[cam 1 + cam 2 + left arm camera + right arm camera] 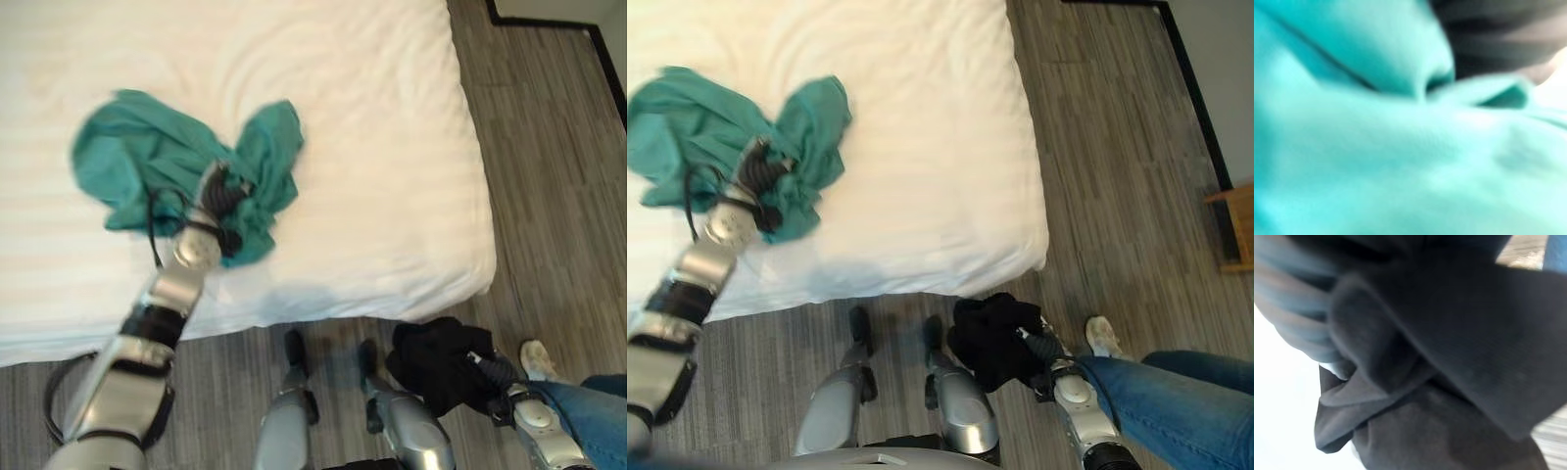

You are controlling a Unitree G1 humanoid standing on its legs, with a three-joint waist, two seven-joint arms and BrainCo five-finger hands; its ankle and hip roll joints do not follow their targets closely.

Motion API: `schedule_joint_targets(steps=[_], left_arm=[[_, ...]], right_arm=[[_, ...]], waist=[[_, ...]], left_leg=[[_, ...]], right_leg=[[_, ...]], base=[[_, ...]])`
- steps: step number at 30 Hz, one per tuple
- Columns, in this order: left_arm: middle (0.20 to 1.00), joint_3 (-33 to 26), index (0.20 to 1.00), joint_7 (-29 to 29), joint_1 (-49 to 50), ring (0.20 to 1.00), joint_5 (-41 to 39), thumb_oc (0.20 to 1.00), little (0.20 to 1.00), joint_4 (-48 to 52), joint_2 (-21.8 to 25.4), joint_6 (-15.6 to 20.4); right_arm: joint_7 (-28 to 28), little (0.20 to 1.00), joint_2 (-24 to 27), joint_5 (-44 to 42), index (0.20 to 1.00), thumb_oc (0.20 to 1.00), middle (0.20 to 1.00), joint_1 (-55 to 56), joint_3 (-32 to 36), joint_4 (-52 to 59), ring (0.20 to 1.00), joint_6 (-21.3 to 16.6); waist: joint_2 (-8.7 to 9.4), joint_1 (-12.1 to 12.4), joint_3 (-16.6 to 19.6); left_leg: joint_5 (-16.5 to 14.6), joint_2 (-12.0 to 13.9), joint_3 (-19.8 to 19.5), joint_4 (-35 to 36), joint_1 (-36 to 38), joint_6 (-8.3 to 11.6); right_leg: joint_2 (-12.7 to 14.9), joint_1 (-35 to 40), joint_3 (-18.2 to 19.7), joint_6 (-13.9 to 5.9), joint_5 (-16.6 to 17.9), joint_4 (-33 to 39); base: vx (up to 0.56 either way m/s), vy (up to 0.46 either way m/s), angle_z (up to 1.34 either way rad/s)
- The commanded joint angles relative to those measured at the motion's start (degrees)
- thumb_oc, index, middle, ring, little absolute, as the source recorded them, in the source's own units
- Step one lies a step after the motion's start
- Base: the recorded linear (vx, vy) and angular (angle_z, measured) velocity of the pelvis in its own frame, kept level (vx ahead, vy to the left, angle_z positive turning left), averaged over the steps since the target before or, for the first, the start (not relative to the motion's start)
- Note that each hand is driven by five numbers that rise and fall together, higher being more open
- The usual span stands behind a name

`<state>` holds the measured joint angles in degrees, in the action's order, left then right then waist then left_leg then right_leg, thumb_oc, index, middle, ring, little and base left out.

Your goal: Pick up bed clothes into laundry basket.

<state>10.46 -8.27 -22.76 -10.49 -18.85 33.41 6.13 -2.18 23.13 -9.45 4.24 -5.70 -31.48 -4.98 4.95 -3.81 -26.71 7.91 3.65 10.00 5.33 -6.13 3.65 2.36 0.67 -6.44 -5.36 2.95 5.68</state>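
A teal garment (pixel 137 157) lies crumpled on the white bed (pixel 382 147), near its left front. My left hand (pixel 217 196) rests among the garment's folds, with teal cloth bunched round it; in the left wrist view the teal garment (pixel 1376 147) sits right against the camera. Down at the lower right, off the bed, my right hand (pixel 498 380) is shut on a black garment (pixel 436 362) that hangs bunched above the wooden floor. In the right wrist view the hand's fingers show against the black garment (pixel 1449 382).
The bed's front edge and right corner (pixel 1034 259) border grey wood floor. A person's leg in blue jeans (pixel 1185 401) and a white shoe (pixel 1104 335) stand close beside my right hand. A wooden piece of furniture (pixel 1239 225) sits at the far right.
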Motion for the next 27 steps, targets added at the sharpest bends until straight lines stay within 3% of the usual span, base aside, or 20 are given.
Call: schedule_joint_targets(steps=[1, 2, 4, 10, 18, 27], left_arm=[[0.200, 1.20, 0.200, 2.65, 4.21, 0.200, -8.07, 0.200, 0.200, -5.23, -3.36, 1.96], [0.200, -2.72, 0.200, 4.08, 12.10, 0.200, -13.08, 0.200, 0.200, -0.35, -5.50, 2.13], [0.200, -7.48, 0.200, 4.20, 18.37, 0.200, -18.94, 0.200, 0.200, 4.03, -7.81, 2.72], [0.200, -14.85, 0.200, 4.85, 28.22, 0.200, -26.91, 0.200, 0.200, 14.58, -13.29, 4.56], [0.200, -20.47, 0.200, 3.46, 30.35, 0.200, -24.54, 0.200, 0.200, 22.91, -17.22, 9.22], [0.200, -21.23, 0.200, 2.32, 29.58, 0.200, -21.44, 0.200, 0.200, 29.18, -17.37, 11.42]], right_arm=[[-0.79, 0.200, 2.01, 0.55, 0.200, 0.200, 0.200, 3.74, 2.64, 1.81, 0.200, -0.20], [-0.43, 0.200, 1.90, 1.01, 0.200, 0.200, 0.200, 5.06, 5.13, 2.69, 0.200, 0.05], [-0.33, 0.200, 1.51, -1.57, 0.200, 0.200, 0.200, 5.53, 7.61, 5.46, 0.200, -0.09], [1.81, 0.200, -0.64, -13.02, 0.200, 0.200, 0.200, 5.02, 11.45, 19.27, 0.200, -4.43], [5.19, 0.200, -3.82, -20.39, 0.200, 0.200, 0.200, 4.00, 12.03, 34.77, 0.200, -8.21], [5.01, 0.200, -10.12, -26.17, 0.200, 0.200, 0.200, 7.44, 13.35, 41.82, 0.200, -10.08]], waist=[[0.12, 2.15, 4.07], [-0.87, 2.99, 5.69], [-1.57, 3.66, 7.22], [-3.17, 5.22, 12.63], [-3.23, 7.12, 17.29], [-3.53, 5.45, 17.63]], left_leg=[[-0.88, -0.44, -1.80, -0.85, -0.07, -0.41], [-1.34, -0.98, -2.33, -0.96, 1.32, -0.67], [-1.81, -1.53, -2.81, -1.05, 2.88, -0.82], [-2.54, -2.47, -4.41, -1.11, 5.53, -0.98], [-3.89, -3.38, -5.70, -1.07, 7.55, -1.24], [-5.16, -4.19, -2.91, -1.01, 8.52, -1.42]], right_leg=[[3.40, -1.41, -1.78, -3.75, -3.39, -5.44], [3.86, 0.58, -2.51, -3.59, -3.94, -5.30], [4.28, 2.44, -3.22, -3.58, -4.54, -5.25], [5.04, 5.91, -4.52, -3.31, -5.35, -4.84], [5.93, 8.34, -6.35, -3.21, -6.10, -4.66], [6.89, 7.27, -6.14, -3.83, -5.30, -5.81]], base=[[0.08, 0.017, 0.17], [0.07, 0.011, 0.24], [0.07, 0.006, 0.20], [0.04, 0.000, 0.16], [0.02, 0.007, 0.19], [-0.02, 0.047, -0.02]])
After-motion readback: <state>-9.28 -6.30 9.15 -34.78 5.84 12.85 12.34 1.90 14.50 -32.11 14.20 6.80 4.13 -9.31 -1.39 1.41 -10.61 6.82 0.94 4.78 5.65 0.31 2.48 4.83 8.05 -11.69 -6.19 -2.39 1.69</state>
